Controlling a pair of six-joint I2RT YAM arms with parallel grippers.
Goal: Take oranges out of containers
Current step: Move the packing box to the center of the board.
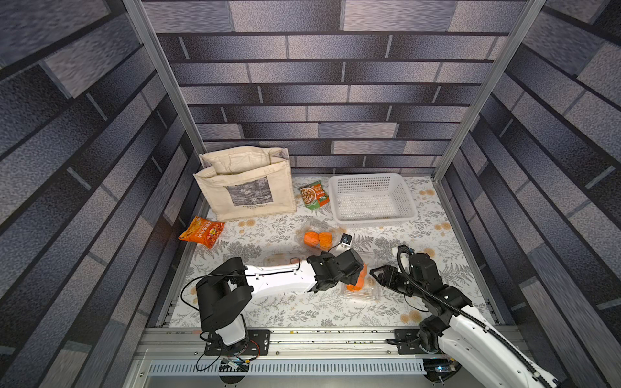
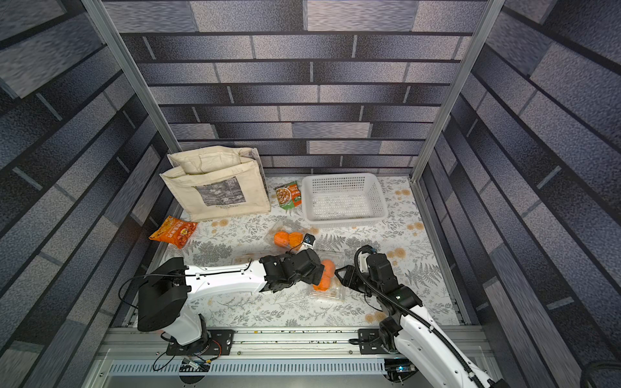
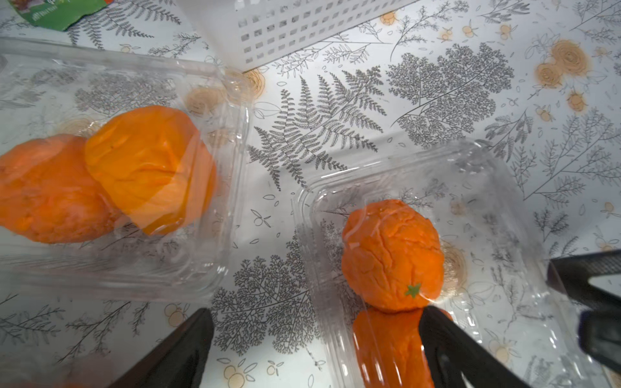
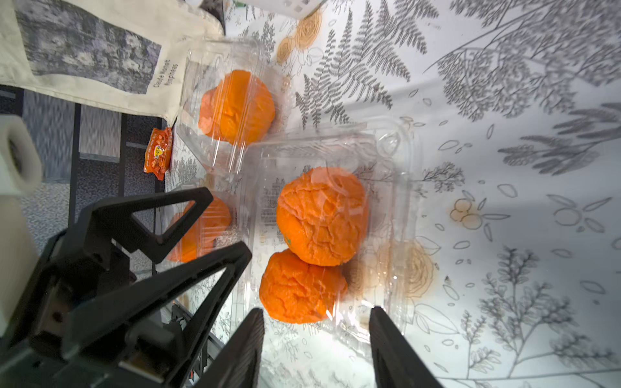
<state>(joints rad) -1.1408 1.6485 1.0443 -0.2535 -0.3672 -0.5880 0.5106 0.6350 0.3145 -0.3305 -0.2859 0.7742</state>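
Far out on the left side, an orange snack packet (image 1: pixel 201 231) and a cloth bag (image 1: pixel 247 188) are seen, well apart from both grippers. The left gripper (image 3: pixel 316 310) is spread wide, and nothing is gripped by it. One of its fingers (image 3: pixel 450 342) is seen over a clear box (image 3: pixel 487 228). In that box two oranges (image 3: pixel 391 255) are found, touching each other. A second clear box (image 3: pixel 232 174) with two more oranges (image 3: pixel 151 164) is found just ahead of this gripper, apart from it. A third clear box (image 1: pixel 279 260) is mostly hidden under the left arm. Two oranges are seen in it, behind the left gripper's fingers. The right gripper (image 4: pixel 317 309) is pointed at the first box from the other side. Its jaws are parted, the near end of that box is seen between them, and no squeeze on it is shown. A white basket (image 1: pixel 366 177) is set far beyond the right gripper, with a green packet (image 1: pixel 314 195) beside it.
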